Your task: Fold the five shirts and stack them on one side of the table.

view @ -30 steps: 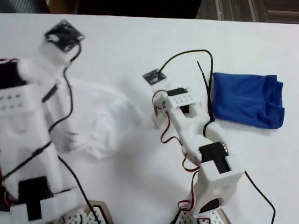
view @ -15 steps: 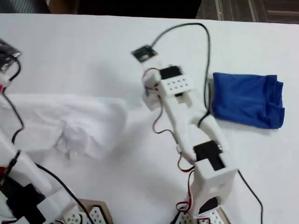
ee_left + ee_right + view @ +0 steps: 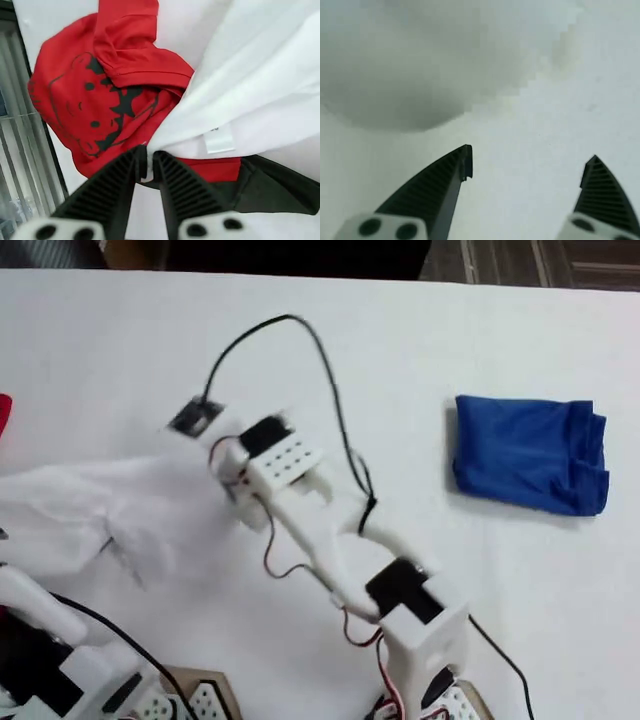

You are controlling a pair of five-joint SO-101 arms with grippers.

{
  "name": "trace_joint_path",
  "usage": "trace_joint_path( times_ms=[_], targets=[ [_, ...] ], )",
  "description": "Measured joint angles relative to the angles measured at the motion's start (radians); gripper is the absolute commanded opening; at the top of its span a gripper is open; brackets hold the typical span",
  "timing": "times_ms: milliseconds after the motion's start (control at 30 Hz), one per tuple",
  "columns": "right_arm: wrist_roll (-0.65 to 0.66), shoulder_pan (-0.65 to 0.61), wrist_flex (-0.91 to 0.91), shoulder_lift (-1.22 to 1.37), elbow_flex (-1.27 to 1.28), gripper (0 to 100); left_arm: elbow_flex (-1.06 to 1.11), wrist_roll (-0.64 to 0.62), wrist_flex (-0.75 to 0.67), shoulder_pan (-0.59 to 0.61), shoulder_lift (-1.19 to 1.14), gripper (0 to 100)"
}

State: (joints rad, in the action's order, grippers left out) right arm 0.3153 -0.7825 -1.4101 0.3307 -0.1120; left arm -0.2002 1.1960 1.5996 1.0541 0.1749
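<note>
Fabric of the white shirt [image 3: 120, 510] has slid toward the desk's [image 3: 400, 340] left edge within the last second. It is drawn by the left hand [image 3: 148, 160], which is clamped on its hem above the red shirt [image 3: 85, 90]. The right hand [image 3: 530, 165], jaws apart, has swung from beside the blue shirt [image 3: 530, 452] to the white one's right edge, probably to help spread it for folding. Count: three shirts, one white, one red, one blue lying folded at the right. One dark cloth [image 3: 270, 190] lies under the red, perhaps a fourth shirt. Two hands.
</note>
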Motion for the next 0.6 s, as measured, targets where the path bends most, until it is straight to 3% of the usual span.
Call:
trace_joint_path(
  times_ms=[200,400,600],
  targets=[
    [-0.026,-0.126,0.075,0.0,0.0,34.7,0.0,0.0,0.0,0.0,-0.002,2],
    [-0.12,-0.14,0.213,0.006,0.0,34.4,0.0,0.0,0.0,0.002,-0.002,2],
    [-0.126,-0.14,0.261,0.186,-0.003,15.5,0.0,0.0,0.0,0.003,-0.002,2]
  ],
)
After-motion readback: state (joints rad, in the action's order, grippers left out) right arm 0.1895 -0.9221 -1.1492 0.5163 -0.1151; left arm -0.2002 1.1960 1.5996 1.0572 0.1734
